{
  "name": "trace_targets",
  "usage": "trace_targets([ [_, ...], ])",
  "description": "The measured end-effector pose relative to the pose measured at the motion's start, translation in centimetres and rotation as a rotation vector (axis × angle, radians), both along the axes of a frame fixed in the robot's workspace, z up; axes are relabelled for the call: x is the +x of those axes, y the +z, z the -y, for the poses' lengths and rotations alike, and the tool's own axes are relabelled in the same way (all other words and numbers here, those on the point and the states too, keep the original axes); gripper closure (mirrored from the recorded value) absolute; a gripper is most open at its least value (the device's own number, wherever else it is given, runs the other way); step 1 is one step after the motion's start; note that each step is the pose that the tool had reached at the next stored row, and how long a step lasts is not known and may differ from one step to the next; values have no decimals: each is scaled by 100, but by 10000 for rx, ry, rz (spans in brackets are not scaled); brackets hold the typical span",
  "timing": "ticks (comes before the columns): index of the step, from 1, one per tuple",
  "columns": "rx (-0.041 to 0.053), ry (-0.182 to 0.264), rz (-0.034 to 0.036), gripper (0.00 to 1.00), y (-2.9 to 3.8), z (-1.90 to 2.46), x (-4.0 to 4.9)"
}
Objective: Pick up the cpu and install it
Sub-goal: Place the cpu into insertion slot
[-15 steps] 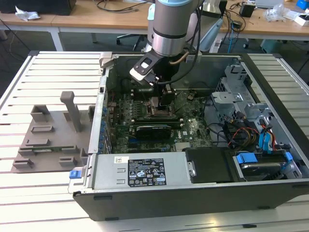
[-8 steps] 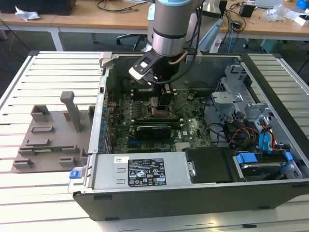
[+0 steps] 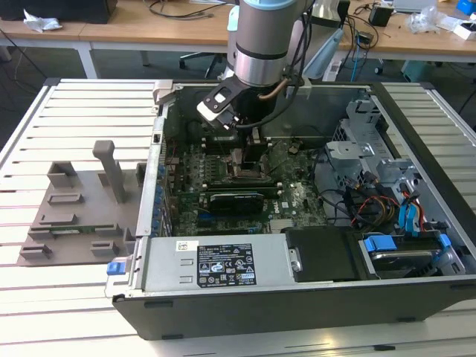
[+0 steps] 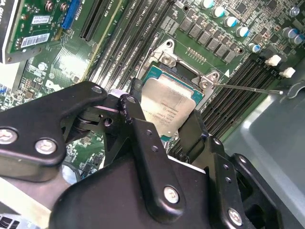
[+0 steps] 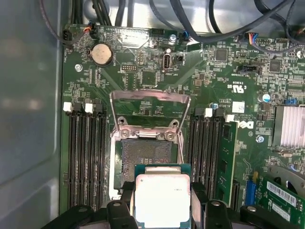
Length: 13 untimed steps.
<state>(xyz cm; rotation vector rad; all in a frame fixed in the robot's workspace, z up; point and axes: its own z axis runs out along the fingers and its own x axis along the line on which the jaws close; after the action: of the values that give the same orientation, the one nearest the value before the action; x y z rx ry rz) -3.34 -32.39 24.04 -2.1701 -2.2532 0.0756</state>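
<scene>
**Cpu gripped in the hand, hanging over the near edge of the open socket**

In the first wrist view, the hand [image 5: 162, 212] is closed on one cpu [image 5: 162, 193]. Its two black fingers [image 5: 127, 202] press against opposite sides of the chip, opened only as wide as the chip itself. The silver top faces up and a thin green rim shows around it.

The one socket [image 5: 145, 155] lies just beyond the cpu, and the chip overlaps only the socket edge farthest from the hinge. Most of the dark pin bed is bare, so I judge the cpu is held above the socket and not seated. The chip is nearly square, with no real long axis. Its edges run parallel to the socket's sides, so the gap looks like a sideways offset rather than a twist.

Past the socket, its one metal cover plate [image 5: 150, 97] stands swung up and open. In the second wrist view, one thin lever rod [image 4: 248, 88] juts out beside the socket, released.

Two banks of memory slots [image 5: 86, 157] flank the socket, one on each side. One round coin battery [image 5: 101, 54] sits beyond the cover plate.

Farther out, the exterior view shows one open computer case [image 3: 312, 309] lying on the slatted counter [image 3: 74, 111]. One grey tray [image 3: 74, 216] sits well apart from the socket, outside the case.
</scene>
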Motion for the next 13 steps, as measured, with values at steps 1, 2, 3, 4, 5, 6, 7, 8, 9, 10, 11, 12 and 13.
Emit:
trace_targets([
  [1, 0, -63, 0, 45, 0, 0, 0],
  [2, 0, -213, 0, 45, 0, 0, 0],
  [3, 0, -363, 0, 45, 0, 0, 0],
  [4, 0, -457, 0, 45, 0, 0, 0],
  [5, 0, -565, 0, 45, 0, 0, 0],
  [6, 0, -624, 0, 45, 0, 0, 0],
  [7, 0, -682, 0, 45, 0, 0, 0],
  [8, 0, -779, 0, 45, 0, 0, 0],
  [9, 0, -843, 0, 45, 0, 0, 0],
  [10, 0, -918, 0, 45, 0, 0, 0],
  [11, -1, -979, 0, 45, 0, 0, 0],
  [12, -2, -1030, 0, 45, 0, 0, 0],
  [13, -2, -1133, 0, 45, 0, 0, 0],
])
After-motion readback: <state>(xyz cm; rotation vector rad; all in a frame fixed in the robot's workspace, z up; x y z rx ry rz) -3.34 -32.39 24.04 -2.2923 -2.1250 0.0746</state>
